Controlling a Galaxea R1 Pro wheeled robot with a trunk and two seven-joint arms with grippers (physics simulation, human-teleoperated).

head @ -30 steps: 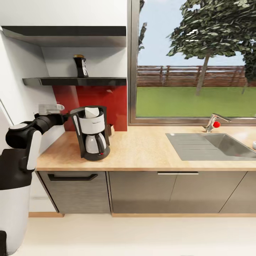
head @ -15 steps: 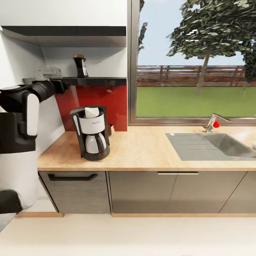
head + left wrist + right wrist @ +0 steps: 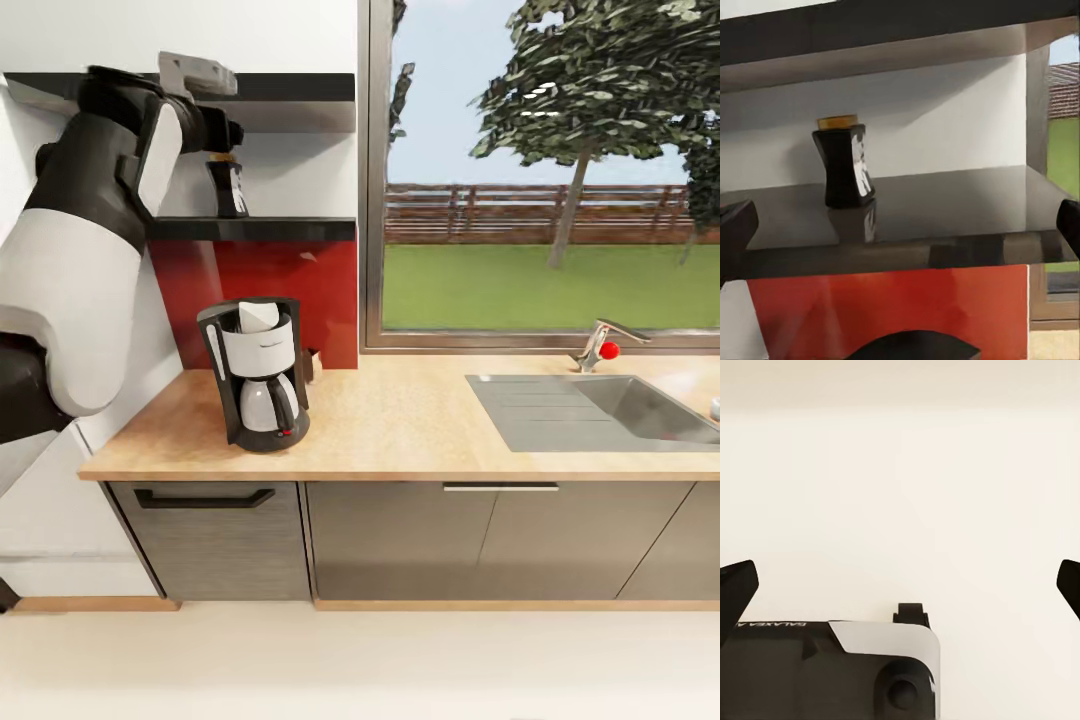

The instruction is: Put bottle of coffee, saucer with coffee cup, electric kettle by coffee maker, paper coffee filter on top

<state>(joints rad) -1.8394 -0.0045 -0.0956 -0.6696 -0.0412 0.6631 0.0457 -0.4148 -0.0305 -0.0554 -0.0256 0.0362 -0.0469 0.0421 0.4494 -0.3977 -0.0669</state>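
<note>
Grippers spread wide, jar on the shelf

Right gripper (image 3: 900, 577): fingertips far apart at the frame edges, nothing between them, pale floor beyond. Left gripper (image 3: 900, 225) is likewise wide open and empty, raised level with the shelf (image 3: 945, 214), apart from the coffee jar (image 3: 846, 163), which stands upright there. On the countertop (image 3: 400, 425) below, the coffee maker (image 3: 258, 372) holds 1 white filter (image 3: 258, 316) in its top. Sink (image 3: 640, 410) lies far to its right.

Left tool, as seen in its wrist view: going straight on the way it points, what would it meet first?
Probably the kitchen shelf or the white wall behind it; the bottle of coffee stands off to one side of the left tool's line. Depth is unclear.
</note>
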